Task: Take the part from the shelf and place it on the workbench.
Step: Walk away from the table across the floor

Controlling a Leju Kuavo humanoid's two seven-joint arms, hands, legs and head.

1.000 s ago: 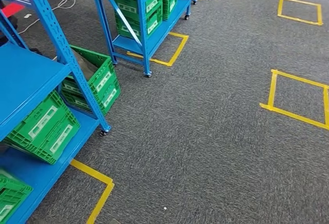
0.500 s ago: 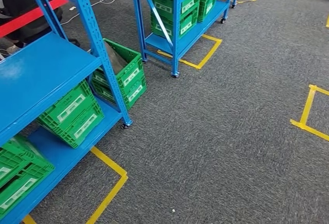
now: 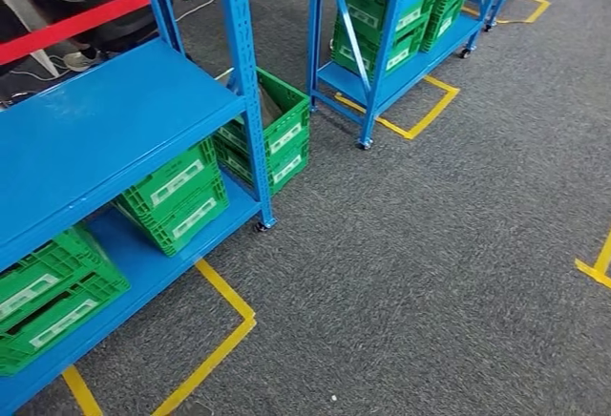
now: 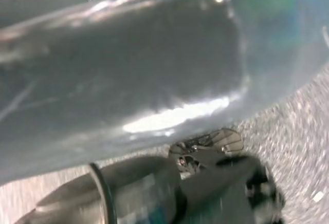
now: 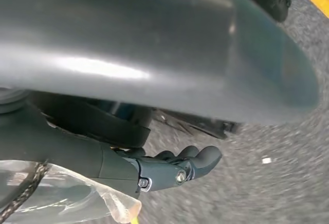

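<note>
So you're looking at the near blue steel shelf (image 3: 108, 120), smooth painted decks with punched-hole uprights on little casters. Under its deck sit two stacks of green latticed plastic crates (image 3: 177, 197) (image 3: 43, 297), and a third stack stands on the floor just beside its corner post with something flat and grey-brown leaning inside. Can't tell you if that's the part; honestly I can't pick the part out anywhere. Every crate has white labels on the side, but the print's too small to read. Yellow tape (image 3: 216, 349) marks a corner on the nubby grey carpet (image 3: 432, 263) in front of the shelf, and a second blue rack (image 3: 374, 15) with more green crates stands beyond it. Your right hand (image 5: 178, 167) hangs over the carpet, dark fingers loose and slightly curled, nothing in them, with crinkly clear plastic film (image 5: 77, 198) at the wrist. Left hand (image 4: 233, 183) is a dark blur, so I can't tell its state.
</note>
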